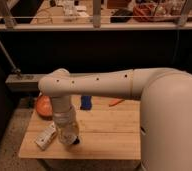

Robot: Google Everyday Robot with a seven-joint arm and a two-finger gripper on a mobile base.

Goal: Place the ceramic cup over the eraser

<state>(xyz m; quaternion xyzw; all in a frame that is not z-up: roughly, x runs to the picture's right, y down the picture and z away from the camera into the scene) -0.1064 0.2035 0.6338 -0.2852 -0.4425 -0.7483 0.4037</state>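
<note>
My gripper [72, 139] hangs from the white arm, well above the left part of the wooden table [109, 135]. A white rectangular block [46, 136], which may be the eraser, lies just left of it on the table. A small flat blue rectangular object [85, 102] lies toward the table's back, behind the arm. An orange rounded object [43, 105] sits at the back left, partly hidden by the arm. I cannot tell whether the orange one is the ceramic cup. The arm's wrist hides whatever is under the gripper.
An orange pen-like stick [116, 102] lies at the back of the table, right of the blue object. My large white arm body [169, 120] fills the right side. A light railing and shelf [94, 25] run behind the table.
</note>
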